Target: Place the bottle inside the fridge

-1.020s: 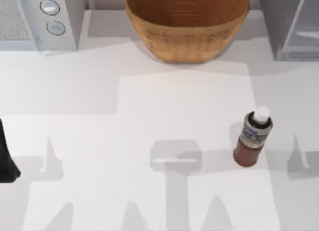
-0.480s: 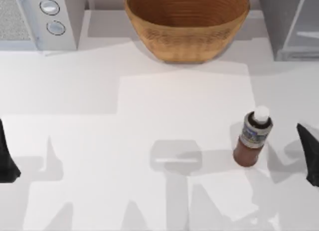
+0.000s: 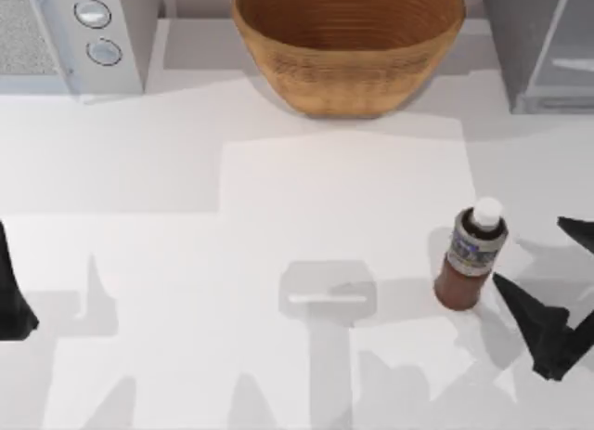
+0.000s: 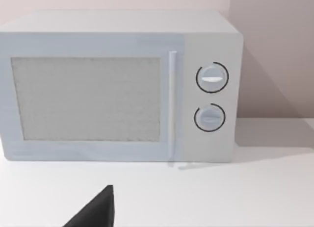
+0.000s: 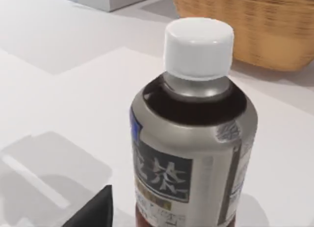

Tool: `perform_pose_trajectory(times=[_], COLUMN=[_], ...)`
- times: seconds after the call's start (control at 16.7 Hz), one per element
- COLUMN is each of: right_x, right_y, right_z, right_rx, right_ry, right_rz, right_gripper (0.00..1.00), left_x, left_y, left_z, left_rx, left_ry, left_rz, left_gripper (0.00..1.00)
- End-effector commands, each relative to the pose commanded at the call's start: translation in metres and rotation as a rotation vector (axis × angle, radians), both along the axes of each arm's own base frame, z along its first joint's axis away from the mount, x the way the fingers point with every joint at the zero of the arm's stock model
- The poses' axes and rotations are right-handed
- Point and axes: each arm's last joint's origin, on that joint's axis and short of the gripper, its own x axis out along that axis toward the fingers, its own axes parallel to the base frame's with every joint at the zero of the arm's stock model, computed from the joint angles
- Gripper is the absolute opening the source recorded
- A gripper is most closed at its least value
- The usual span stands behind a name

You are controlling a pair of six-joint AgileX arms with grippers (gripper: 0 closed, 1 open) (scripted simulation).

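The right gripper point(image 3: 548, 291) sits at the right edge of the counter point(image 3: 278, 216) in the top view, its 2 dark fingers point(image 3: 524, 309) spread wide apart and holding nothing. One finger tip points toward the bottle point(image 3: 471, 255), close beside its base but not touching; the other finger shows farther right at the frame edge.

The bottle stands upright on the counter's right half, white cap up, grey-blue label band above the reddish-brown lower body. In the right wrist view the bottle point(image 5: 191, 134) looms close, with one dark finger tip point(image 5: 93, 212) low beside it.

Behind the bottle, at the counter's back right corner, stands the fridge point(image 3: 543, 45), grey with a pale glassy door panel, well apart from the bottle. A wicker basket point(image 3: 348, 45) sits at the back centre, and a microwave point(image 3: 70, 35) with 2 round knobs at the back left.

The left gripper point(image 3: 11, 300) rests at the counter's left edge; whether its fingers are apart cannot be told. The left wrist view faces the microwave point(image 4: 122, 87).
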Motion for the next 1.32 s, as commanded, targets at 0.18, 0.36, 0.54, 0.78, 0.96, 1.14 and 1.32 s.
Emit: perform_pose_trajectory(times=[0.18,0.36,0.54,0.78,0.96,1.14,1.32], right_x=[0.001,0.002,0.002,0.005,0.021,0.038,0.044], right_y=[0.003,0.004,0.004,0.006,0.02,0.037,0.045], right_z=[-0.01,-0.014,-0.014,-0.015,-0.018,-0.024,-0.026], right_rx=[0.002,0.002,0.002,0.002,0.002,0.002,0.002], right_ry=[0.013,0.018,0.018,0.02,0.018,0.018,0.018], right_rz=[0.059,0.078,0.078,0.076,0.078,0.078,0.078], right_gripper=[1.0,1.0,1.0,1.0,1.0,1.0,1.0], left_x=[0.0,0.0,0.0,0.0,0.0,0.0,0.0], left_y=[0.0,0.0,0.0,0.0,0.0,0.0,0.0], left_z=[0.0,0.0,0.0,0.0,0.0,0.0,0.0], left_rx=[0.0,0.0,0.0,0.0,0.0,0.0,0.0], left_ry=[0.0,0.0,0.0,0.0,0.0,0.0,0.0], left_rz=[0.0,0.0,0.0,0.0,0.0,0.0,0.0], left_gripper=[1.0,1.0,1.0,1.0,1.0,1.0,1.0])
